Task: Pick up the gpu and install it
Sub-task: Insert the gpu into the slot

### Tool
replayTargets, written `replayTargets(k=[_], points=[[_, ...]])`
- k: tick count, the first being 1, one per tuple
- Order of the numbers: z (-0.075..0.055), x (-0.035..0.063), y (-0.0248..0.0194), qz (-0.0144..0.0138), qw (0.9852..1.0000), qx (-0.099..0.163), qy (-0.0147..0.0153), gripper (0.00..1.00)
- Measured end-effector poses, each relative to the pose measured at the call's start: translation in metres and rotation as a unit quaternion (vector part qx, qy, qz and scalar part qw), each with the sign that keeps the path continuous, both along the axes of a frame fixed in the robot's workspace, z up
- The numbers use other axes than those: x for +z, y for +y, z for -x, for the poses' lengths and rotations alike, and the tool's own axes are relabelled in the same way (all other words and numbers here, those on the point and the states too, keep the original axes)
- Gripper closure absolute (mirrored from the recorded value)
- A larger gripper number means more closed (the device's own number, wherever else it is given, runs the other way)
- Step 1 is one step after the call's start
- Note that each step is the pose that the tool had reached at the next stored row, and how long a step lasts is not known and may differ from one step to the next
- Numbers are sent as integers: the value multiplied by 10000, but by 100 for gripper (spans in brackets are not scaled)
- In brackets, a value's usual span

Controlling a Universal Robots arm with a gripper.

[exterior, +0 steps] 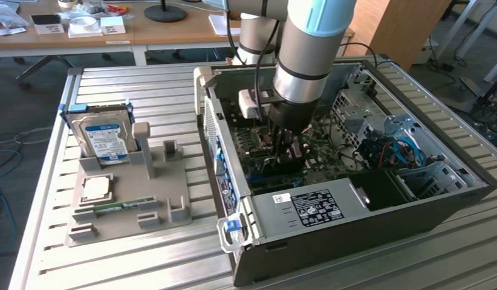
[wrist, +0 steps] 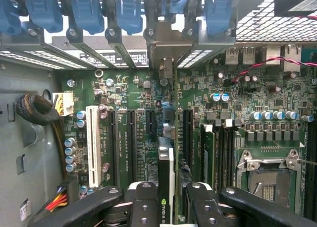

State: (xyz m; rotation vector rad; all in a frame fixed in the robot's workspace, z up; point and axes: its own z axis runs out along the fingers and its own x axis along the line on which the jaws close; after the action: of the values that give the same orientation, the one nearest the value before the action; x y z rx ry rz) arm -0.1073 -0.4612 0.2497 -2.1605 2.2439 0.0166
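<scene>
Nearest the wrist camera, the tool (wrist: 166, 202) grips the gpu (wrist: 166, 180) edge-on between its two black fingers (wrist: 143, 204): one thin dark card with a green logo, its far end hidden against the motherboard (wrist: 237, 103) slots. In the exterior view, the single arm reaches into the one open computer case (exterior: 345, 199) at frame centre, hiding the card. At left on the slatted tabletop (exterior: 135, 84), one grey holder (exterior: 127, 205) carries one blue-labelled hard drive (exterior: 103, 139).

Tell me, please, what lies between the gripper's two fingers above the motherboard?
The gpu stands edge-on between the gripper's fingers, clamped over the motherboard slots, as the wrist view shows.
</scene>
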Motion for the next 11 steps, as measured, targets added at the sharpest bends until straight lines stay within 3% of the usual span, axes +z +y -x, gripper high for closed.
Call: replayTargets(k=[11], points=[[4, -14, 0, 1, 10000, -1, 1, 74]])
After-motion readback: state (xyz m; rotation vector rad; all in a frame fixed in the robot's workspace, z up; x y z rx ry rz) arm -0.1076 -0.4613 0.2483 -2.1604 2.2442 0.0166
